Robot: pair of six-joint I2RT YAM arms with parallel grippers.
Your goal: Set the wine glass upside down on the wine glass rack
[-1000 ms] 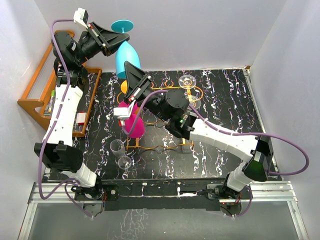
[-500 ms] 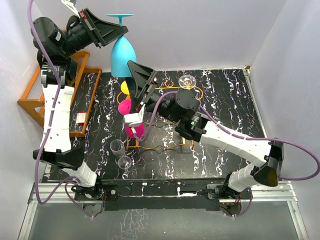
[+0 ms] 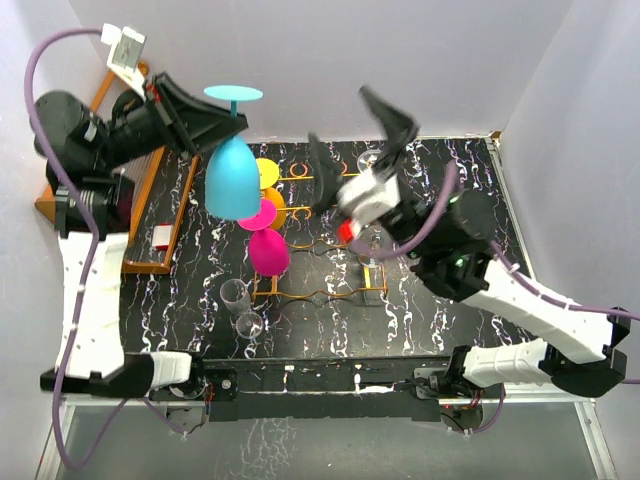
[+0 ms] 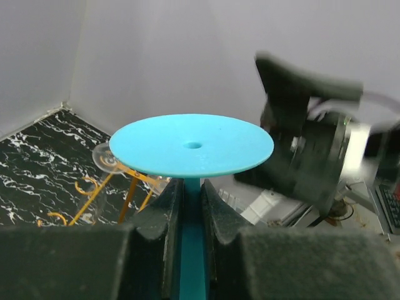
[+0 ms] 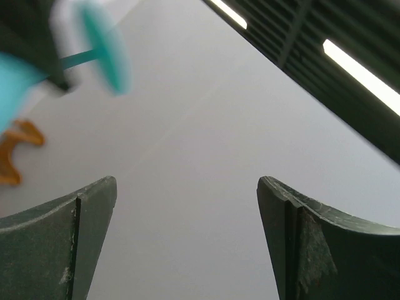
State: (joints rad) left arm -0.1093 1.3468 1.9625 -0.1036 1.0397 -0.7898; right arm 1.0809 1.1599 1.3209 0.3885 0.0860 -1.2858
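The left tool [image 3: 232, 120] is clenched on the thin stem of the turquoise wine glass [image 3: 230, 180], which hangs upside down, round foot up and bowl down, in the air above the left end of the wine glass rack [image 3: 318, 296]. In the left wrist view the fingers [image 4: 164, 209] press the stem on both sides just under the foot. The right tool [image 3: 352, 145] is released, its jaws spread wide with nothing between them, raised above the rack's far side. A pink glass [image 3: 268, 250] already hangs on the rack. The rack stands on the black marbled tabletop [image 3: 450, 180].
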